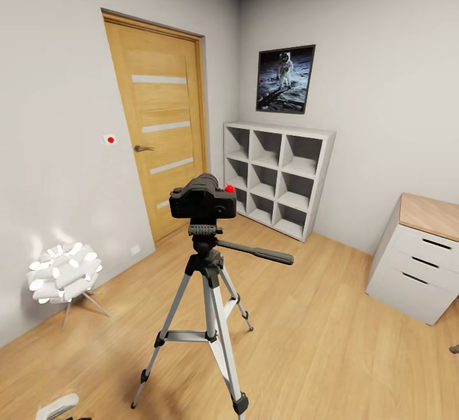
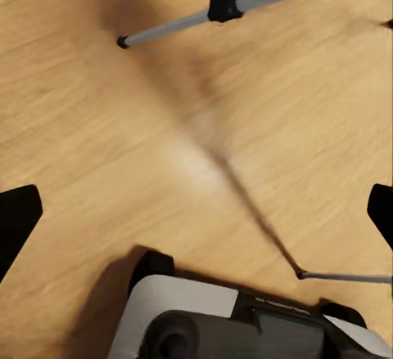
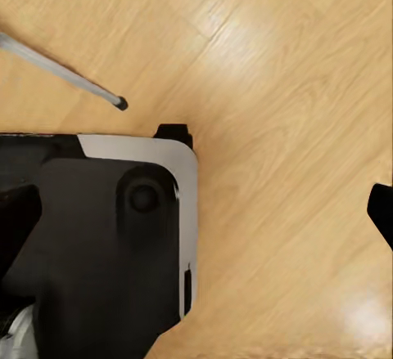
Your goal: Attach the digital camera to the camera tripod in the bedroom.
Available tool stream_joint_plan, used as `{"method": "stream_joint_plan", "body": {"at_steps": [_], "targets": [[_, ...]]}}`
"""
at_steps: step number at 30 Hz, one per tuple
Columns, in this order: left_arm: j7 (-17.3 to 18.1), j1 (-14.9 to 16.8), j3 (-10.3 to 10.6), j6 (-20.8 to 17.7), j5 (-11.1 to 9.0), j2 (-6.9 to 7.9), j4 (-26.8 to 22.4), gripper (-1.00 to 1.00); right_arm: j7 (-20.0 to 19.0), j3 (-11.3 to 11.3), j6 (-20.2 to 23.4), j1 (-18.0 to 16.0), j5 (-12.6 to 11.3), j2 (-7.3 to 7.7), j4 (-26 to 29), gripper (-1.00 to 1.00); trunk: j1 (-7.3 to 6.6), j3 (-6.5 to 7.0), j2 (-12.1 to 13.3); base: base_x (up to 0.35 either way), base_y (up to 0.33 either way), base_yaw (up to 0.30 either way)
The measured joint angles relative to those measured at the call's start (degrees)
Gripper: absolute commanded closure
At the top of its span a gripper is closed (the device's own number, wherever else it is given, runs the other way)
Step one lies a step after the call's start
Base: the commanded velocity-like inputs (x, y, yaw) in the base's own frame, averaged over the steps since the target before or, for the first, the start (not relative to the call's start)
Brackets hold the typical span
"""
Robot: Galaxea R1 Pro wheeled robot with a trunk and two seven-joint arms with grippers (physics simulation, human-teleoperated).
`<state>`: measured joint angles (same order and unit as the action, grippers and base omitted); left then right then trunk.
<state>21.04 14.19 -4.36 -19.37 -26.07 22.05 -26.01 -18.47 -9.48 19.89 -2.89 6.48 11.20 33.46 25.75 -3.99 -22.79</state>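
We find digital camera (image 1: 203, 198) seated atop camera tripod (image 1: 207, 299), frame centre; top-heavy, rigid, grip legs; both claws released, empty.

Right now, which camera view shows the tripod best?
The head view: the whole camera tripod stands on the wood floor with the digital camera on its head. The left wrist view catches parts of the legs; the right wrist view, a leg tip.

Camera tripod (image 1: 207, 305) on plank floor (image 1: 319, 343)
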Motion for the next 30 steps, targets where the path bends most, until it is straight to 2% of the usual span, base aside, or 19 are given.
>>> {"method": "stream_joint_plan", "body": {"at_steps": [1,2,4,7,10,11,14,16,20,30], "targets": [[-2.22,0.00,0.03,-0.06,-0.04,-0.60,1.25,-1.00,0.41,0.05,0.06,-0.01,0.03,-0.02,-1.32,-1.00,0.00,0.00,0.00,0.000,0.000,0.000],[-6.26,-0.03,0.06,-0.11,-0.12,-1.74,4.04,-1.00,1.64,0.22,-0.02,-0.02,0.14,-0.07,-3.89,-1.00,0.00,-0.01,0.00,0.000,0.000,0.000],[-12.32,-0.06,0.03,0.01,-0.57,-3.89,11.41,-1.00,4.72,0.48,-0.35,0.02,0.14,-0.83,-9.59,-1.00,0.00,-0.02,0.00,0.000,0.000,0.000],[-14.68,-0.25,-0.04,0.08,-0.86,-6.11,18.10,-1.00,6.05,0.50,-0.46,0.06,0.09,-2.35,-15.53,-1.00,0.00,-0.01,0.00,0.000,0.000,0.000],[-15.90,-1.49,-0.05,0.11,-0.92,-8.85,22.29,-1.00,6.69,0.51,-0.54,0.11,-0.03,-3.68,-21.05,-1.00,0.00,-0.01,-0.01,0.000,0.000,0.000],[-16.34,-2.76,-0.01,0.12,-0.91,-10.64,23.74,-1.00,6.91,0.55,-0.56,0.15,-0.09,-4.47,-23.61,-1.00,0.00,-0.02,-0.01,0.000,0.000,0.000],[-16.75,-4.47,-0.07,0.14,-0.90,-13.83,25.10,-1.00,7.12,0.54,-0.59,0.16,-0.29,-5.51,-25.97,-1.00,0.00,0.00,-0.01,0.000,0.000,0.000],[-17.01,-5.71,-0.06,0.09,-0.81,-17.06,25.83,-1.00,7.25,0.57,-0.64,0.16,-0.40,-6.17,-27.26,-1.00,0.00,-0.01,-0.01,0.000,0.000,0.000],[-17.13,-6.23,-0.03,0.07,-0.62,-18.52,26.05,-1.00,7.30,0.51,-0.68,0.07,-0.42,-6.42,-27.73,-1.00,0.00,0.00,-0.01,0.000,0.000,0.000],[-17.21,-6.59,0.04,0.06,-0.54,-18.64,26.16,-1.00,7.33,0.53,-0.63,0.09,-0.45,-6.59,-28.10,-1.00,0.00,0.00,-0.01,0.000,0.000,0.000]]}}
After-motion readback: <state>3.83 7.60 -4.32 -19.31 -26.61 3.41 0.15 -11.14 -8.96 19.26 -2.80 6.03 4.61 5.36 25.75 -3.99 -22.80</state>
